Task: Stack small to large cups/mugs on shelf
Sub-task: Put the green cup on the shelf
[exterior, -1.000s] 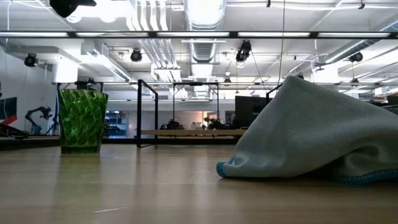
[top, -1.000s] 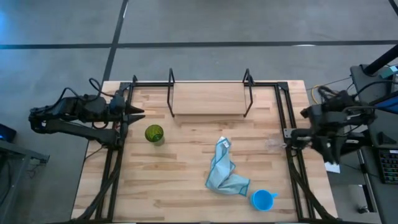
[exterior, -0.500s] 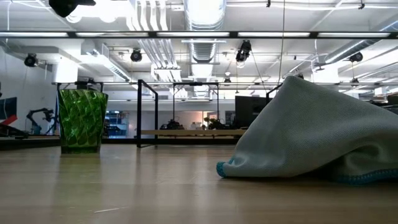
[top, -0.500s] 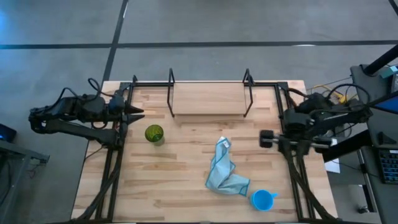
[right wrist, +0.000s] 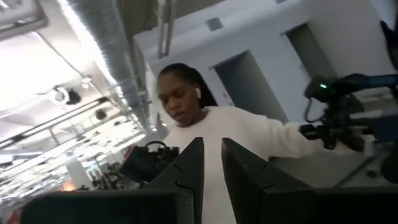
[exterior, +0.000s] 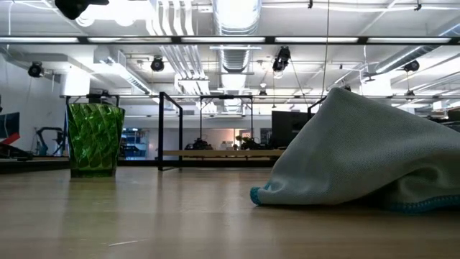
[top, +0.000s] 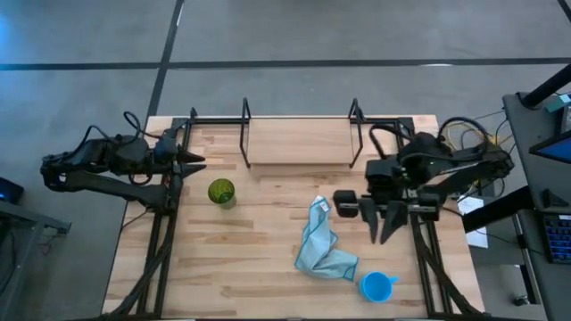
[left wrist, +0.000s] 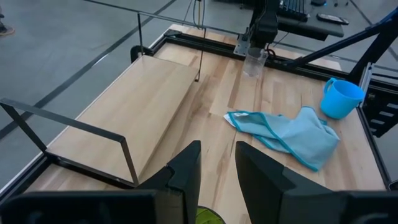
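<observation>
The dark green cup [top: 221, 192] stands on the table's left part, near my left gripper [top: 203, 161], which waits open at the left edge; the cup also shows in the low view [exterior: 94, 139]. The bright blue cup [top: 377, 286] stands near the front right corner. The clear glass cup [left wrist: 254, 62] stands on the table's right part, below my right arm. My right gripper [top: 384, 234] is open, its fingers pointing toward the near edge, with nothing between them in its wrist view [right wrist: 211, 146]. The shelf [top: 299, 143] stands at the far edge.
A light blue cloth [top: 321, 245] lies crumpled between the shelf and the blue cup and fills the right of the low view [exterior: 366, 155]. Black frame rails [top: 165, 241] run along the table's left and right sides. A person in white [right wrist: 236, 143] stands on the near side of the table.
My right gripper has come from beyond the table's right edge toward the left, over the table's right part, and has turned so that its fingers point toward the near edge. The cups, cloth and left arm have kept still.
</observation>
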You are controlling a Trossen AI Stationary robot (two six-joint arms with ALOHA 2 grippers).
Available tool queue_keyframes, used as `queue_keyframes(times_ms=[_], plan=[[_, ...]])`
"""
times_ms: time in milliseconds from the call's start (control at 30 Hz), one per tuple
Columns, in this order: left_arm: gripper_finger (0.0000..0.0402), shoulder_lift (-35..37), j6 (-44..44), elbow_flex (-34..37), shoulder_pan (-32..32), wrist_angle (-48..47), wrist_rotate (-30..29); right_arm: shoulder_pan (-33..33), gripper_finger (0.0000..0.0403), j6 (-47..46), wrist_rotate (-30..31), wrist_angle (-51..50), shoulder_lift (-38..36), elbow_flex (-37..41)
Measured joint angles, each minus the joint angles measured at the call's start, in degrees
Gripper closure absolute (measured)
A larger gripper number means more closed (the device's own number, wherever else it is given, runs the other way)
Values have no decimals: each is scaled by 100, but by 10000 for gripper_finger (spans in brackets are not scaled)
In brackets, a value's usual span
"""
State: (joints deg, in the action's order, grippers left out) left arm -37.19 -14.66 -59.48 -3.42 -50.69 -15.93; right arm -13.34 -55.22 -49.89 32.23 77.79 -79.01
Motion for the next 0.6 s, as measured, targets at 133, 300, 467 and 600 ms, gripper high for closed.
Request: queue_keyframes(times_ms=[133, 300, 467, 600], plan=[[316, 0, -2, 0, 0, -47, 117, 2, 351, 582, 178, -875, 65, -285], [316, 26, -6, 2, 4, -258, 216, 28, 351, 1459, 1285, -2786, -182, -599], [316, 37, -13, 4, 4, -267, 219, -1, 351, 1921, 3596, -5284, -625, -799], [316, 39, -13, 3, 3, -267, 219, -93, 351, 1641, 5264, -6613, -855, -799]])
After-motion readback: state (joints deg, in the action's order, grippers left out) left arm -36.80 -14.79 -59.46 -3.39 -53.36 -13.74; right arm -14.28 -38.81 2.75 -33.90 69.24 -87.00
